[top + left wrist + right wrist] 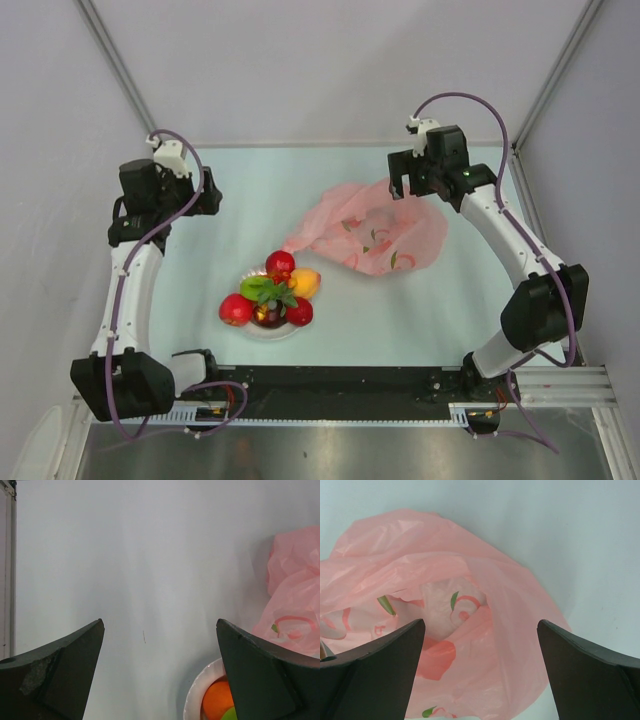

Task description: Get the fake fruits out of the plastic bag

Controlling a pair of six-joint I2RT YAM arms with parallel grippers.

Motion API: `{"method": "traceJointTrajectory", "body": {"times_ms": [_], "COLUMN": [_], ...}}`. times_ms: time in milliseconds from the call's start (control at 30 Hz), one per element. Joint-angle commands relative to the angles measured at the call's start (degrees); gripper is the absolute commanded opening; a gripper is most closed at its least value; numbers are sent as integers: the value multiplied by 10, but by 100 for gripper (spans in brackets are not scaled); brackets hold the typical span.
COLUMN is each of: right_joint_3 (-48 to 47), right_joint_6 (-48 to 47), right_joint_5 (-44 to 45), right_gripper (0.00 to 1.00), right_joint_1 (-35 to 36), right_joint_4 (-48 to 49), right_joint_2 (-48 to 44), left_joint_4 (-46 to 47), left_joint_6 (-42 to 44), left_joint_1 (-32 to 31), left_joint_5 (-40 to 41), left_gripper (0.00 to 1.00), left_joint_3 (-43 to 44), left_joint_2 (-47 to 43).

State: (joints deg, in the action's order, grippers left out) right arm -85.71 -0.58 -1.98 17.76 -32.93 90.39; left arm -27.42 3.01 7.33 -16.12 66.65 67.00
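The left arm (138, 285) and the right arm (512, 233) have white links, black joints and purple cables (462, 95), and the right gripper (480, 622) has dark wedge-shaped fingers (590, 672).

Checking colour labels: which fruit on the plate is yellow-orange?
The fruit at the pile's right edge seen from above, on the side towards the pink bag. The others on the plate are red or dark purple.

One round white plate (192, 701) is set on the near-left part of a pale, plain table top (250, 195). The table is enclosed by white walls (330, 60), and grey metal posts (108, 55) are seen rising at the two far corners. Along the near edge a black strip (350, 380) is fitted, continued at the right by a silver slotted rail (565, 380), with a brushed metal sheet (340, 450) laid nearer still.
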Motion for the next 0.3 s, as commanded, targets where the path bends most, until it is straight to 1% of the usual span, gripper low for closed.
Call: {"method": "traceJointTrajectory", "body": {"times_ms": [0,133,267], "right_joint_3": [-8,-6,5], "right_joint_6": [-6,-25,-37], "right_joint_5": [19,44,22], "right_gripper": [100,100,100], "right_joint_1": [10,22,28], "right_joint_4": [26,23,17], "right_joint_2": [-23,-22,-17], "left_joint_4": [18,25,39], "left_joint_6": [3,-4,-27], "left_joint_1": [3,3,3], "left_joint_5": [11,-1,-6], "left_gripper": [100,100,100], "left_joint_3": [12,10,-7], "left_joint_2": [-6,-14,-28]}}
